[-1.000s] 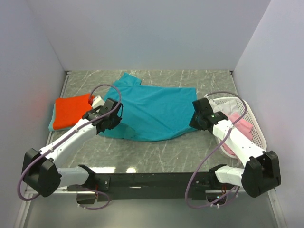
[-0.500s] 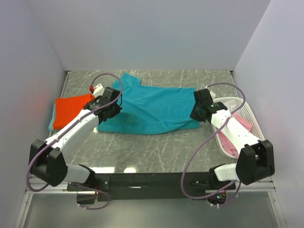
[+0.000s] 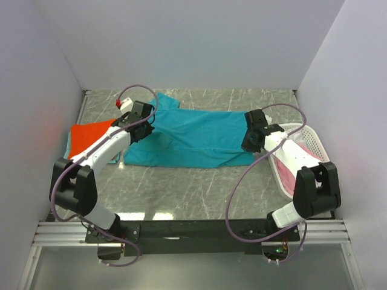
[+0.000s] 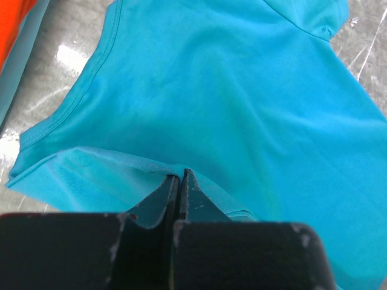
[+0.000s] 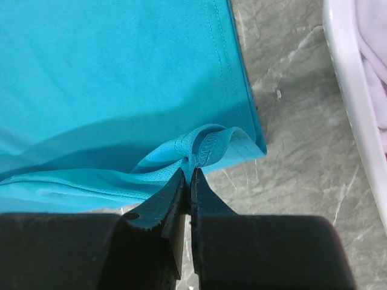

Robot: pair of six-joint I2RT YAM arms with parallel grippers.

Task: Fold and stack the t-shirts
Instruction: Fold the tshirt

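Note:
A teal-blue t-shirt (image 3: 193, 136) lies across the middle of the table, its near half lifted and folded back over the far half. My left gripper (image 3: 143, 128) is shut on its left fold edge (image 4: 179, 172). My right gripper (image 3: 249, 140) is shut on a bunched bit of hem at its right corner (image 5: 192, 162). An orange-red t-shirt (image 3: 87, 140) lies folded at the left on a light teal one (image 3: 65, 158). A pink t-shirt (image 3: 302, 158) lies in the basket.
A white mesh basket (image 3: 320, 154) stands at the right, close to my right arm; its rim (image 5: 351, 103) shows in the right wrist view. A small white box with a red tip (image 3: 124, 104) is part of the left gripper. Grey walls enclose the marble table (image 3: 199, 193).
Both grippers have carried the teal-blue shirt's near edge away from me toward the back, folding it over. The shirt now looks narrower front to back.

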